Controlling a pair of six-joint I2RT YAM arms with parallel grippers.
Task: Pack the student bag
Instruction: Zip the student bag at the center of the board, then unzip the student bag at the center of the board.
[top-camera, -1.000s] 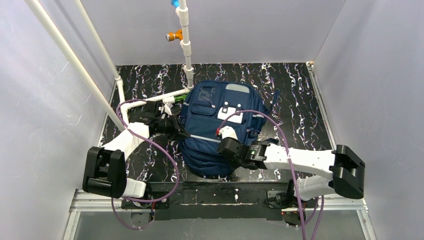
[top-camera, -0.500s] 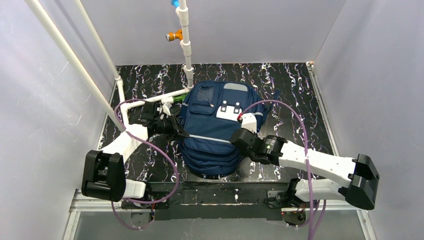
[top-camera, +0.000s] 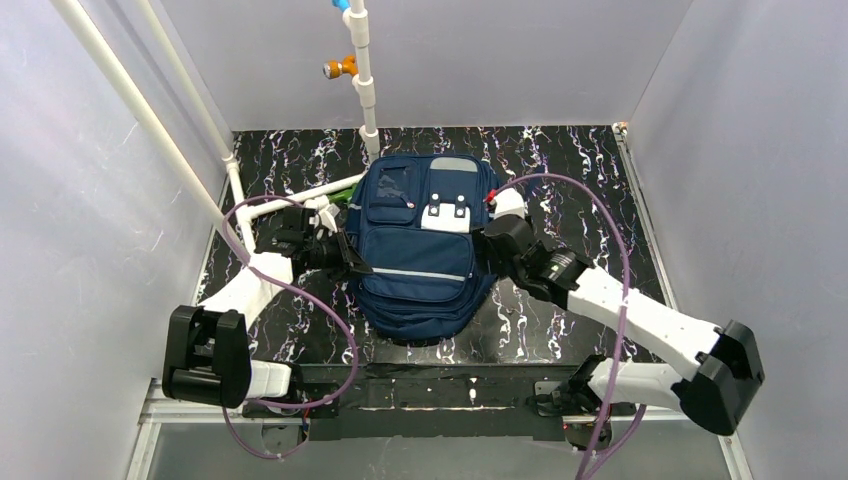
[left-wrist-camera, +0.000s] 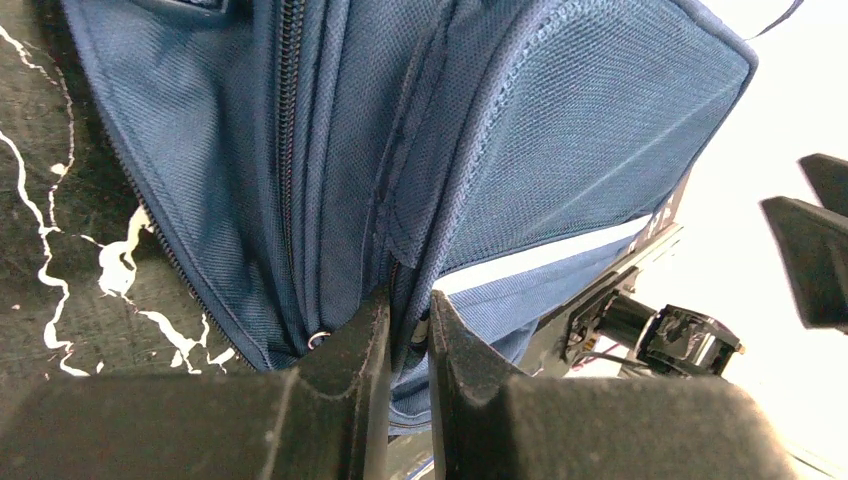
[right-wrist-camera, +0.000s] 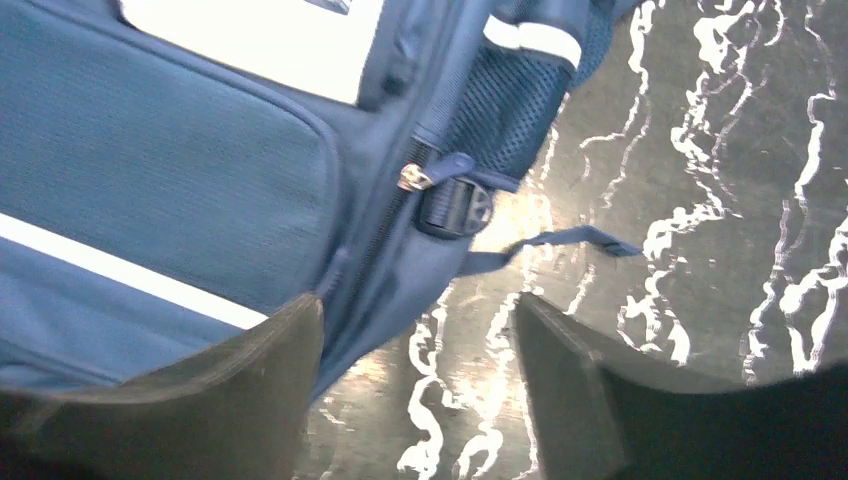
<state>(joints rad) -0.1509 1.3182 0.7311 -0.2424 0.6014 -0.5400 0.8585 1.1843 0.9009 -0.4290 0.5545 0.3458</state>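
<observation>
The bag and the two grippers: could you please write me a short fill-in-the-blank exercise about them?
1. The bag lies on a table that is ____ with white veins.
2. The left gripper is ____ on a fold of the bag's fabric.
3. The right gripper stands ____ at the bag's side, near a zipper pull.
Missing words: black; shut; open.

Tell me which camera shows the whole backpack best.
Top external: the student bag lies in full, front pockets up. Left wrist shows only side fabric pinched between the fingers of the left gripper; right wrist shows only an edge with mesh pocket and buckle.
</observation>
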